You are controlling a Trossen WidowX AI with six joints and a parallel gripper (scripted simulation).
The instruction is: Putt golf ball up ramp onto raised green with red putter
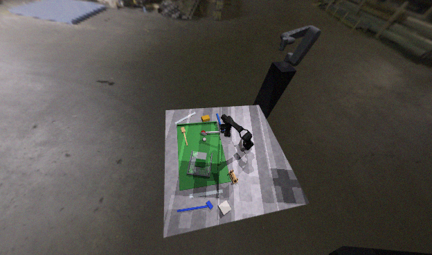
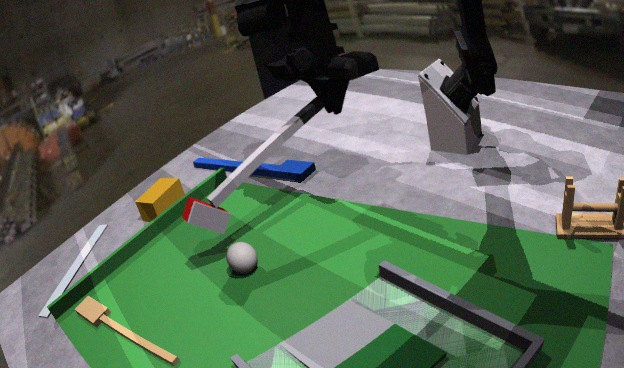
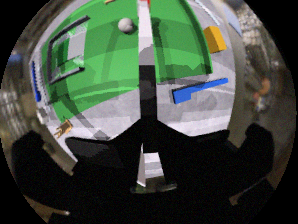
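My gripper (image 1: 223, 130) (image 2: 331, 104) (image 3: 147, 121) is shut on the black grip of the red putter, whose pale shaft (image 1: 212, 132) (image 2: 260, 155) (image 3: 144, 30) slants down to a red and grey head (image 1: 203, 133) (image 2: 206, 216). The head hangs a little above the turf, between the ball and the green end wall, its grey face towards the ball. The grey-white golf ball (image 1: 204, 139) (image 2: 242, 258) (image 3: 126, 26) is on the turf, apart from the head. The grey ramp (image 2: 342, 320) (image 3: 76, 46) leads to the raised dark green square (image 1: 200, 163) (image 2: 392, 347), framed by dark rails.
A green end wall (image 2: 140, 245) borders the turf, with an orange block (image 1: 205, 118) (image 2: 160, 197) (image 3: 215, 40) behind it. A blue club (image 2: 285, 170) (image 3: 185, 95) lies below the shaft. A tan mallet (image 2: 91, 310) lies on the turf. A wooden rack (image 1: 233, 177) (image 2: 592, 226) stands near its edge.
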